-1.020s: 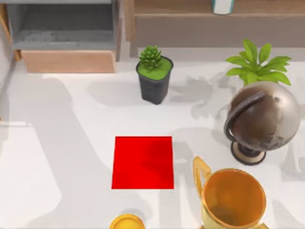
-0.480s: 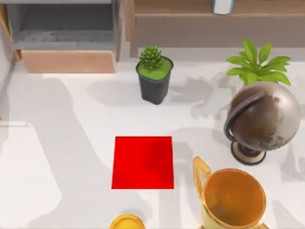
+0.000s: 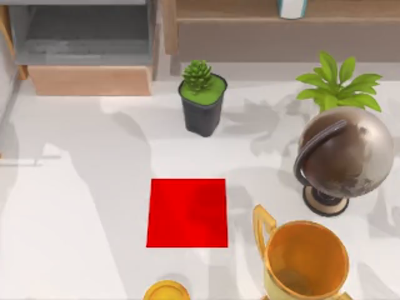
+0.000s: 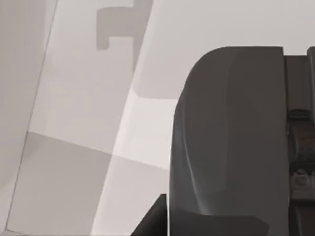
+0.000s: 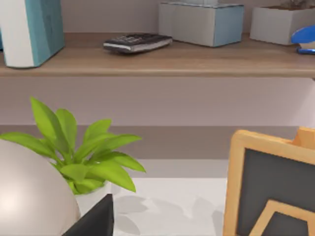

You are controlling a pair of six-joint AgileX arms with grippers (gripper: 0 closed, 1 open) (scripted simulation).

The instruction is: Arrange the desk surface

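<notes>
The desk surface [image 3: 94, 156] is a broad white top with faint grey marbling. On it lie a red square mat [image 3: 187, 212], a potted succulent [image 3: 202, 100], a bronze globe [image 3: 344, 159], a leafy plant [image 3: 337, 84] and a gold trophy cup [image 3: 306, 259]. A dark housing of my left gripper [image 4: 231, 142] hangs over pale desk surface [image 4: 88, 98] in the left wrist view. A dark corner of my right gripper [image 5: 96, 221] sits low beside the globe [image 5: 29, 191] and the leafy plant [image 5: 83, 152].
A wooden shelf [image 3: 250, 25] runs along the back, carrying a teal book [image 5: 34, 29], a calculator [image 5: 138, 42] and boxes [image 5: 202, 22]. A grey open cabinet [image 3: 84, 37] stands back left. A wood-framed board [image 5: 275, 187] stands right. A yellow round object [image 3: 166, 291] lies at the front edge.
The shadows across the left part of the desk have shifted and changed shape. The mat, plants, globe and trophy have not moved.
</notes>
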